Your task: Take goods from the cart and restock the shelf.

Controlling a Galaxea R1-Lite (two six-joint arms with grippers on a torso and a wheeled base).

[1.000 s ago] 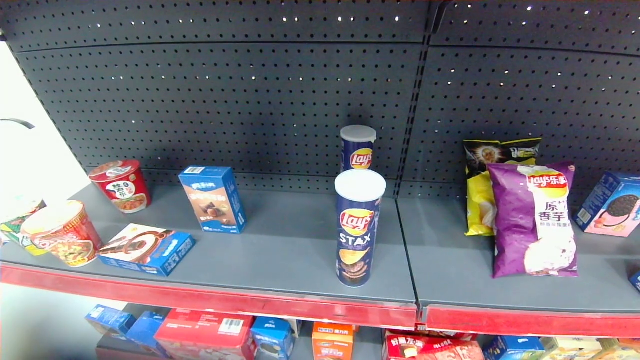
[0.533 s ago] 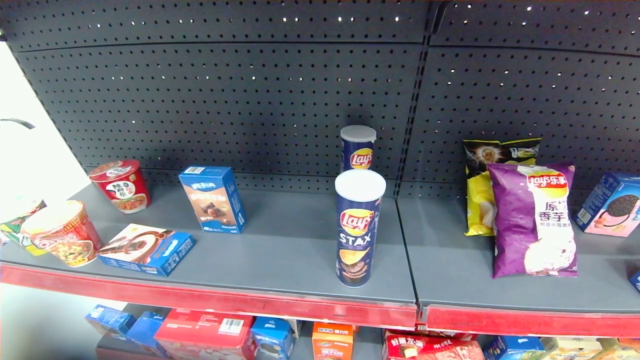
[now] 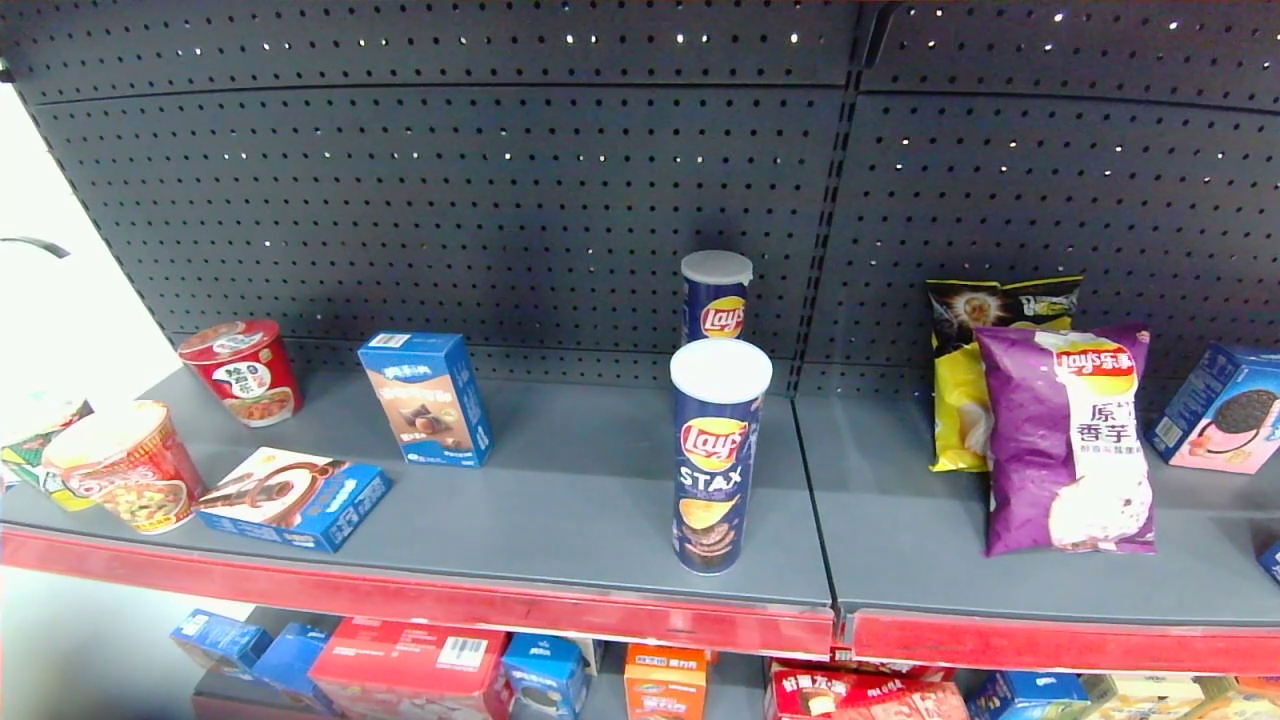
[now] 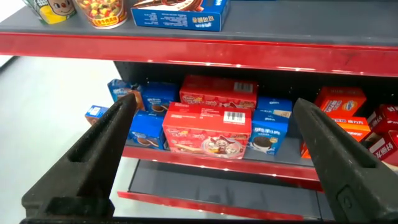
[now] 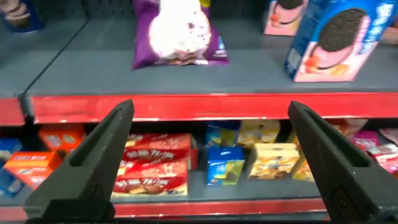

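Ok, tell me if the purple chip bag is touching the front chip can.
Apart. The head view shows a wide strip of bare grey shelf between the front chip can and the purple chip bag.

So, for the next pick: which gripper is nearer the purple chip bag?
Right. The right gripper is in front of and below the purple chip bag; the left gripper is below the flat blue box.

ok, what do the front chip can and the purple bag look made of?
Front chip can: likely a printed paperboard tube with a slight sheen, under a matte white plastic-looking lid. Purple bag: thin glossy film, judging by its creases and highlights.
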